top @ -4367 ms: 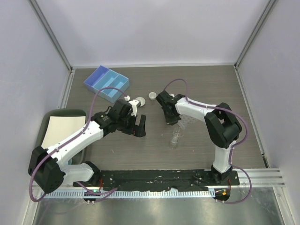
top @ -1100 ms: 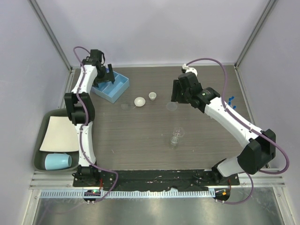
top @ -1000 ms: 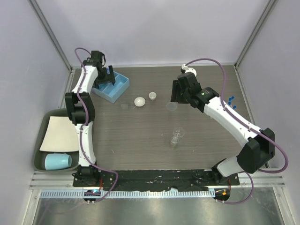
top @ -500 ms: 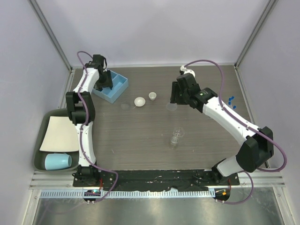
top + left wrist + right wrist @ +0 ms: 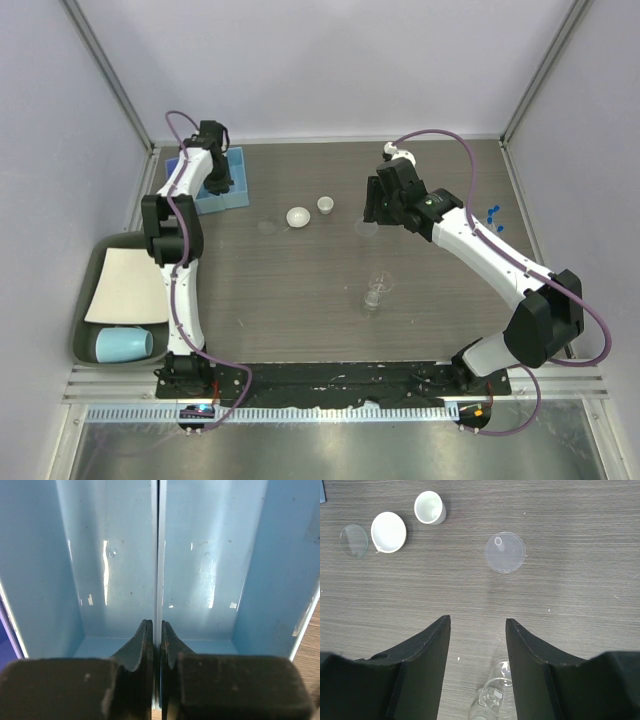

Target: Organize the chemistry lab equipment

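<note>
dark wood-grain table [image 5: 300,320]. far left corner: blue tray [image 5: 233,186]. middle: glass disc [image 5: 265,227], white dish [image 5: 298,216], smaller white dish [image 5: 326,205], clear funnel [image 5: 366,228] in a loose row. nearer: beaker [image 5: 376,290]. right: blue-capped tubes [image 5: 494,215].

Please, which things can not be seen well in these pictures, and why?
Top view: the left arm covers much of the blue tray.
Top view: the test tubes are too small; only their blue caps show.
Right wrist view: the beaker is cut off by the bottom edge.
</note>
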`<state>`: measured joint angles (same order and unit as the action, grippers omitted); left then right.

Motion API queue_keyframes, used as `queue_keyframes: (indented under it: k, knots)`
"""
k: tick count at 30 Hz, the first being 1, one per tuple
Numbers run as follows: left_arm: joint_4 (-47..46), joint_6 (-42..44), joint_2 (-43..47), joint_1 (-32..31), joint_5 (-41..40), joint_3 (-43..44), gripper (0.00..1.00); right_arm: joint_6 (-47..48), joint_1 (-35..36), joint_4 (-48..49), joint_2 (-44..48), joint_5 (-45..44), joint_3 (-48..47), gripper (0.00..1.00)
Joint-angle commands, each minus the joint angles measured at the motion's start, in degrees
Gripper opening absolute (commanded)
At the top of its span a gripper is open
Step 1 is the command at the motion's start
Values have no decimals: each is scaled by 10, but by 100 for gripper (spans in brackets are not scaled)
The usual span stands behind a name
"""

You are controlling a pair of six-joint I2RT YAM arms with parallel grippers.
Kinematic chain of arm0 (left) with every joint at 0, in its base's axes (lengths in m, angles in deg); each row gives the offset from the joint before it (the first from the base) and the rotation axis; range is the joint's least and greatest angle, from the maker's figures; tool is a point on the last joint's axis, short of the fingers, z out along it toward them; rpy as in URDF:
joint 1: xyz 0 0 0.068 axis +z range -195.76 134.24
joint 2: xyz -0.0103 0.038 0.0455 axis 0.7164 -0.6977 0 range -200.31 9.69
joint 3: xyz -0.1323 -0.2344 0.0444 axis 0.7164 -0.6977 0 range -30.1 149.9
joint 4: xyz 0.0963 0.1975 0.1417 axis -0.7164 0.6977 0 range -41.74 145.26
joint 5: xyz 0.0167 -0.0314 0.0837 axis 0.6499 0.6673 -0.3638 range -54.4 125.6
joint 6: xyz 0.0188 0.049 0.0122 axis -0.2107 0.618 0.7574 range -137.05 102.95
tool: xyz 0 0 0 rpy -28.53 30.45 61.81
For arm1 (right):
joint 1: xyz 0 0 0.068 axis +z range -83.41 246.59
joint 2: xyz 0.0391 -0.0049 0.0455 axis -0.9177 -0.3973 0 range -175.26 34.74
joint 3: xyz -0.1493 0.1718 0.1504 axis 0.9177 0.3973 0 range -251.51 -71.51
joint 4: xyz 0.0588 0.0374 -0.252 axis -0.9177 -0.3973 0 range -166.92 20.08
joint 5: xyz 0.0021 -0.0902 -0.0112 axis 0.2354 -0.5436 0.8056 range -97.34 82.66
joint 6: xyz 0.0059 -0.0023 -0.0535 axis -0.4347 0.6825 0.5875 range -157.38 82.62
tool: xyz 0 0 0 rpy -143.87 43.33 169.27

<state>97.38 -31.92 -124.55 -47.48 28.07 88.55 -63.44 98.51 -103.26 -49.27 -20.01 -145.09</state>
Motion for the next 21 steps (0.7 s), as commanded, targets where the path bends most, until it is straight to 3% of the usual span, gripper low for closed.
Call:
queue_keyframes:
  k: [1,11,21]
  knots:
    - [-13,0,23,3,-27,-1,0,-5,3,23,24,0,0,53]
    - [-7,-9,130,-12,-31,-27,0,-7,4,30,31,2,7,52]
    - [16,-7,279,-107,-37,-111,0,-6,10,15,58,-8,10,52]
